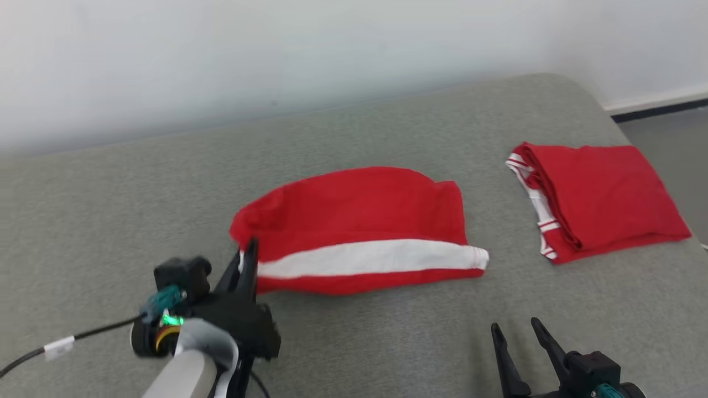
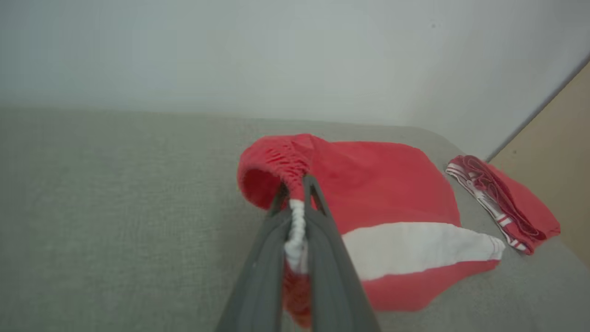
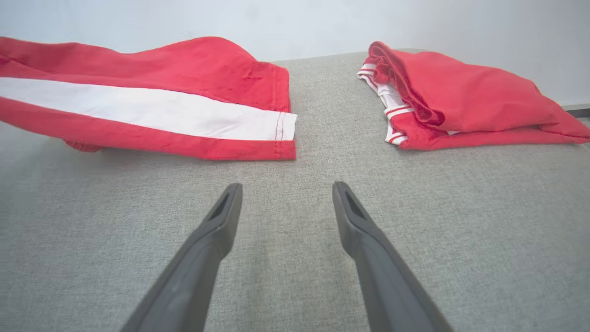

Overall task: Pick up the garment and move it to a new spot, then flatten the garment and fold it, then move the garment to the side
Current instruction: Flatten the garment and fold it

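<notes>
The garment [image 1: 359, 215] is a pair of red shorts with a white side stripe, lying mid-surface on the grey cushion; it also appears in the left wrist view [image 2: 387, 193] and the right wrist view [image 3: 152, 87]. My left gripper [image 1: 248, 260] is shut on the garment's elastic waistband at its left end; the bunched band sits pinched between the fingers [image 2: 297, 203], lifted slightly. My right gripper [image 1: 517, 331] stands open near the front right, its fingers [image 3: 221, 221] apart over bare cushion, short of the garment's leg hem.
A second red garment [image 1: 597, 199], folded, with white trim, lies at the right [image 3: 461, 97] [image 2: 502, 203]. The grey cushion [image 1: 110, 221] ends at a wall behind and a rounded corner at the far right, with floor [image 1: 675, 143] beyond.
</notes>
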Robot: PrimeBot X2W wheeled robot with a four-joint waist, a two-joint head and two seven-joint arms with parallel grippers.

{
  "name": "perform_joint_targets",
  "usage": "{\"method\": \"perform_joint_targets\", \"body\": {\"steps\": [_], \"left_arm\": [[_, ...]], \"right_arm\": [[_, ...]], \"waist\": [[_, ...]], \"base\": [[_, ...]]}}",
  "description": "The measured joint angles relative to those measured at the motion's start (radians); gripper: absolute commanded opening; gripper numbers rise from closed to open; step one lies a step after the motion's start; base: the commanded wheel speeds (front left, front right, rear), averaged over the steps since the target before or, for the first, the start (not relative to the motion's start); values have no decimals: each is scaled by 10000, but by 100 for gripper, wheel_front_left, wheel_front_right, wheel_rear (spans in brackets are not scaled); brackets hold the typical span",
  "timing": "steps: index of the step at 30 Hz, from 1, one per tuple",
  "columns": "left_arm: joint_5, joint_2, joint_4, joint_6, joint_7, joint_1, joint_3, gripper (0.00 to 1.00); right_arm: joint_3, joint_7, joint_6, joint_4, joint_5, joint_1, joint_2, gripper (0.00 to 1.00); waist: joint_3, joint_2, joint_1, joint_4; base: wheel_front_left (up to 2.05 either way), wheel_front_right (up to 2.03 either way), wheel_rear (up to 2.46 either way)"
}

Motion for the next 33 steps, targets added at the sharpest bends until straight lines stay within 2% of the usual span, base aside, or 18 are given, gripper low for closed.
{"method": "perform_joint_targets", "body": {"steps": [6, 7, 8, 14, 20, 27, 31, 32, 33], "left_arm": [[-698, -169, 763, 159, 123, 1011, 295, 0], [-757, -201, 834, 144, 23, 1120, 341, 15], [-771, -213, 915, 146, -67, 1207, 378, 100], [-924, 0, 1183, -130, -265, 1985, 272, 100], [-502, 830, 1095, -545, -192, 2320, -71, 100], [-79, 834, 1505, -909, -71, 1791, -589, 100], [33, 813, 1866, -825, -88, 1533, -648, 100], [31, 811, 1933, -817, -117, 1499, -627, 88], [31, 815, 2011, -788, -125, 1482, -614, 67]], "right_arm": [[142, 161, 0, -128, -6, -13, -15, 100], [148, 171, 0, -136, -6, -12, -17, 100], [153, 201, 0, -140, -6, -11, -19, 100], [86, 249, 0, -201, -8, 132, -21, 100], [75, 280, 0, -268, -33, 152, -42, 100], [272, 280, 0, -245, -12, 109, -38, 100], [234, 253, 0, -213, 4, 105, -92, 100], [240, 253, 0, -213, 4, 100, -92, 100], [244, 253, 0, -209, 4, 94, -94, 100]], "waist": [[-90, 0, 1, 776], [-118, 0, 0, 873], [-152, 0, 1, 960], [-414, 0, 1, 1254], [-524, -1, 1, 1490], [-489, 0, 1, 1326], [-453, -1, 1, 1132], [-448, 0, 1, 1083], [-446, 0, 1, 1031]], "base": [[0, 0, 0], [0, 0, 0], [0, 0, 0], [0, 0, 0], [0, 0, 0], [0, 0, 0], [0, 0, 0], [0, 0, 0], [0, 0, 0]]}}
